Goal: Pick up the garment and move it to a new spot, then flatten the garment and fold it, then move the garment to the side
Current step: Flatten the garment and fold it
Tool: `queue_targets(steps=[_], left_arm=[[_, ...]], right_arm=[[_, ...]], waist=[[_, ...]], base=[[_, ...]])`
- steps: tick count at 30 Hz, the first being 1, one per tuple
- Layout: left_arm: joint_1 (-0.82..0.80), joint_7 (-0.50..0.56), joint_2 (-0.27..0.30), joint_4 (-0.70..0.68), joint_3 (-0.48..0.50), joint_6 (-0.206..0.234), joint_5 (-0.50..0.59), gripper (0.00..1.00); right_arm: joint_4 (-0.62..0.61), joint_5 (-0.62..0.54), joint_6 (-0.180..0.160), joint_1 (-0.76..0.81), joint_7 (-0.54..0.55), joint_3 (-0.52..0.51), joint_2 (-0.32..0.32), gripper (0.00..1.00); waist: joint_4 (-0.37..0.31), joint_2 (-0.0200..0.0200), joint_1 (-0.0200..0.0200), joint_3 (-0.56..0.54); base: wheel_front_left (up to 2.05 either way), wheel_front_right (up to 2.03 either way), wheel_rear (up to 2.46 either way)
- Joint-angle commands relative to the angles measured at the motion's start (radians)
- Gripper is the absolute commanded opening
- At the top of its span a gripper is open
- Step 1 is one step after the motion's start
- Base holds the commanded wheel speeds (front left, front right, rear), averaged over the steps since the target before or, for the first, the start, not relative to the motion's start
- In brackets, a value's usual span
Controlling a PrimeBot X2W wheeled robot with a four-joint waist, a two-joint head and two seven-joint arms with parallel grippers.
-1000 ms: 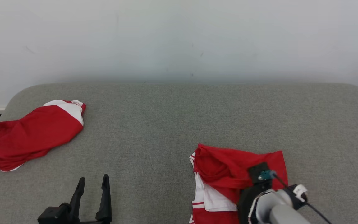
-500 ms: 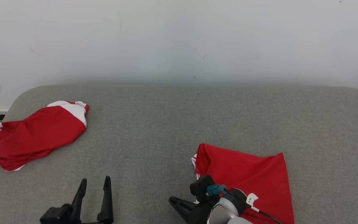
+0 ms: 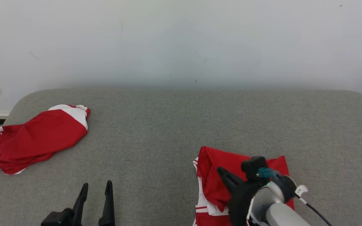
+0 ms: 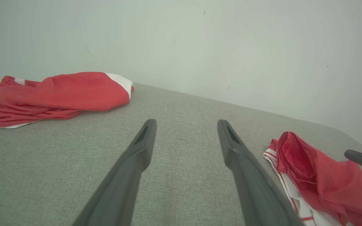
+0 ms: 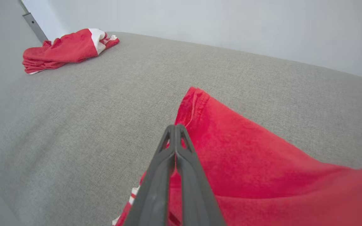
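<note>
Grey table (image 3: 168,131) holds the garment (image 3: 218,163) bunched at its near right, where the right gripper (image 3: 222,172), closed though any pinch on cloth is unclear, should pull low and steady to flatten it, and the left gripper (image 3: 96,185), spread apart, could pin the near hem.

A grey fabric-covered counter (image 3: 168,125) with rounded far corners stands against a pale wall (image 3: 181,40) (faintly scuffed). Towards nine o'clock, a crumpled red-and-white garment (image 3: 33,141) lies near the counter's edge, its white panel towards the wall.
</note>
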Motion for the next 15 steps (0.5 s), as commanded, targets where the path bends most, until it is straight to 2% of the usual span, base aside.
queue_targets(steps=[1, 6, 11, 15], left_arm=[[0.006, -0.001, 0.001, -0.003, -0.002, -0.001, 0.005, 1.00], [-0.009, -0.001, 0.000, -0.005, -0.016, -0.001, 0.001, 1.00], [-0.018, -0.001, 0.000, -0.007, -0.022, 0.003, 0.000, 1.00], [-0.026, -0.001, 0.000, -0.004, -0.027, 0.004, -0.002, 1.00]], right_arm=[[0.015, -0.054, -0.003, 0.028, -0.020, -0.076, 0.002, 0.00], [0.071, -0.163, -0.003, 0.059, -0.042, -0.223, 0.029, 0.00], [0.123, -0.219, -0.003, 0.048, -0.043, -0.252, 0.049, 0.00], [0.184, -0.257, -0.003, 0.024, -0.038, -0.237, 0.058, 0.00]], waist=[[0.003, 0.0000, 0.0000, 0.001], [0.019, 0.0000, 0.0000, 0.013], [0.032, 0.0000, 0.0000, 0.027], [0.047, 0.0000, 0.0000, 0.038]], base=[[0.00, 0.00, 0.00], [0.00, 0.00, 0.00], [0.00, 0.00, 0.00], [0.00, 0.00, 0.00]])
